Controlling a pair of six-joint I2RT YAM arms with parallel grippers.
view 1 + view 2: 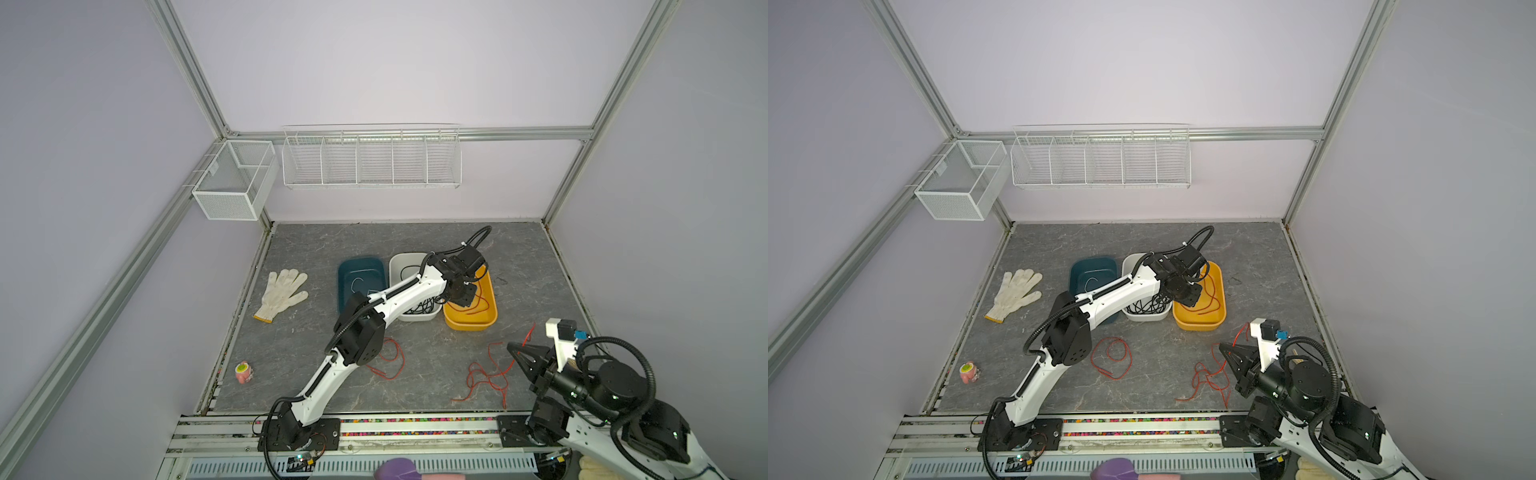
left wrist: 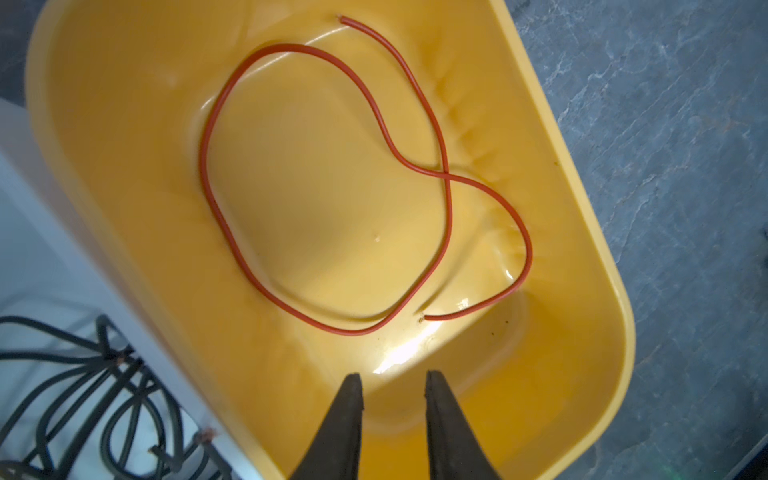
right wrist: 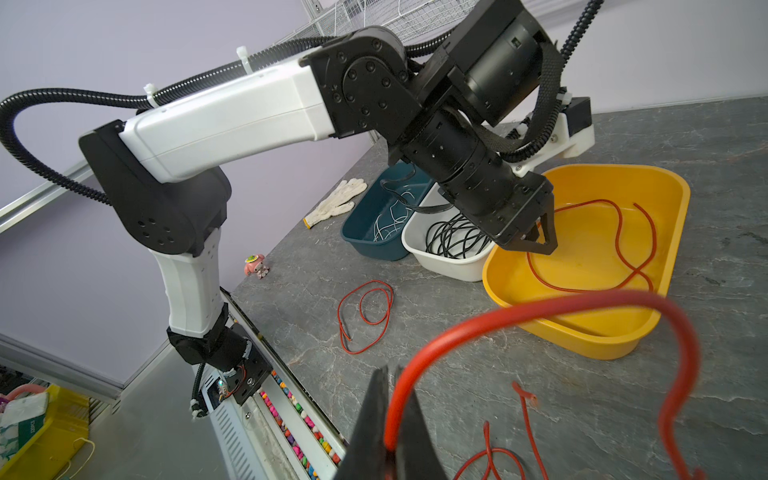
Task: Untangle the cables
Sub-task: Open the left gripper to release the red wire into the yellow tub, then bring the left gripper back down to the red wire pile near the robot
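the left jaws hang parted and empty over the left side of the yellow tub (image 2: 124, 216), where a crossed red cable (image 2: 202, 166) lies looped on its floor. at the near right, the right jaws are clenched on a lifted red cable (image 3: 540, 305) that arches above the surface (image 1: 316, 257), over a red tangle (image 1: 486, 376) lying there. a loose red loop (image 3: 339, 316) lies near the middle; black cables (image 3: 451, 239) fill the white tub (image 3: 449, 266), and white cables (image 3: 386, 226) the teal tub (image 3: 370, 249) furthest left.
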